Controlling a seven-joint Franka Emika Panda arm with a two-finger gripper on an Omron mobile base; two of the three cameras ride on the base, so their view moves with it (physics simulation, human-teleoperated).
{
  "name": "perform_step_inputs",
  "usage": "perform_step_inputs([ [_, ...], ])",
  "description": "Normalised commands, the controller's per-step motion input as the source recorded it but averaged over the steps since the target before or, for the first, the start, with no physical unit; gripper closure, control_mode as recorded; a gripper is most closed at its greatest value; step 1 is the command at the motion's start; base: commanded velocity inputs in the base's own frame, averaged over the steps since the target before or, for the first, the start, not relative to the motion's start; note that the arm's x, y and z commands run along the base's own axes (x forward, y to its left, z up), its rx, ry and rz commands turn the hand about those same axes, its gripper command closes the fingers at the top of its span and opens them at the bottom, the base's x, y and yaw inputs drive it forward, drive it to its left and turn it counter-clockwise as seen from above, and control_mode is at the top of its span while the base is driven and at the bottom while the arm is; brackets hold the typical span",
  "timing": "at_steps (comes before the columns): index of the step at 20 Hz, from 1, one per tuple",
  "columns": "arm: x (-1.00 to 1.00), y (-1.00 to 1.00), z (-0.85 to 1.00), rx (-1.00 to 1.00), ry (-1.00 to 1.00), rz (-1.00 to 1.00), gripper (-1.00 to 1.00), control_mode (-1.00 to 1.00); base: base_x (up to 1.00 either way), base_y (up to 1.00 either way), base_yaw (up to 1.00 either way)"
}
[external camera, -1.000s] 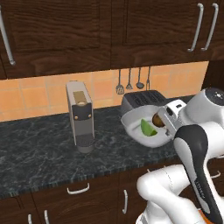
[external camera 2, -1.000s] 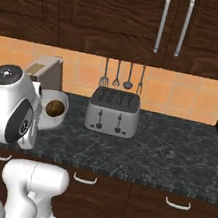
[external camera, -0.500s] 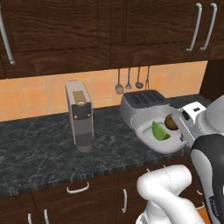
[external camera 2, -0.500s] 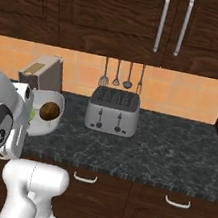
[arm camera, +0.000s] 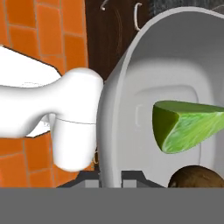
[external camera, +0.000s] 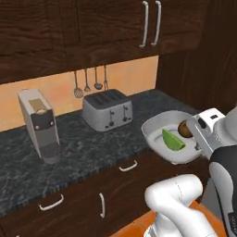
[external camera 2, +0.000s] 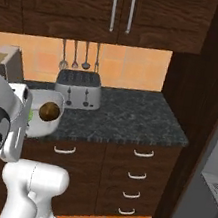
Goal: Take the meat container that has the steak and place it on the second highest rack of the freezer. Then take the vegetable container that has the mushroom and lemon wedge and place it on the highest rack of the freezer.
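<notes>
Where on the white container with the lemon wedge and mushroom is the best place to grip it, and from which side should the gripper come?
Grip the container by its thin raised rim, coming from outside its edge so one finger goes inside the wall and one outside. The body is too wide to span. The gripper is shut on the rim this way, beside the mushroom and lemon wedge, keeping the container level.

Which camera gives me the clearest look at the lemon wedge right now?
The hand view: the lemon wedge is large and close there, lying inside the white container above the mushroom. The left base view shows the wedge smaller but whole, beside the mushroom. The right base view shows just a green sliver behind the arm.
</notes>
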Motion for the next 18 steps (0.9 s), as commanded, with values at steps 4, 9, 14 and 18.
perform_step_inputs([
  [4,0.00,0.00,0.00,0.00,0.00,0.00,1.00,1.00,-0.28,-0.11,-0.68],
  [9,0.00,0.00,0.00,0.00,0.00,0.00,1.00,1.00,-0.26,-0.03,-0.71],
  [14,0.00,0.00,0.00,0.00,0.00,0.00,1.00,1.00,-0.15,0.00,-0.75],
  [18,0.00,0.00,0.00,0.00,0.00,0.00,1.00,1.00,-0.09,-0.11,-0.71],
])
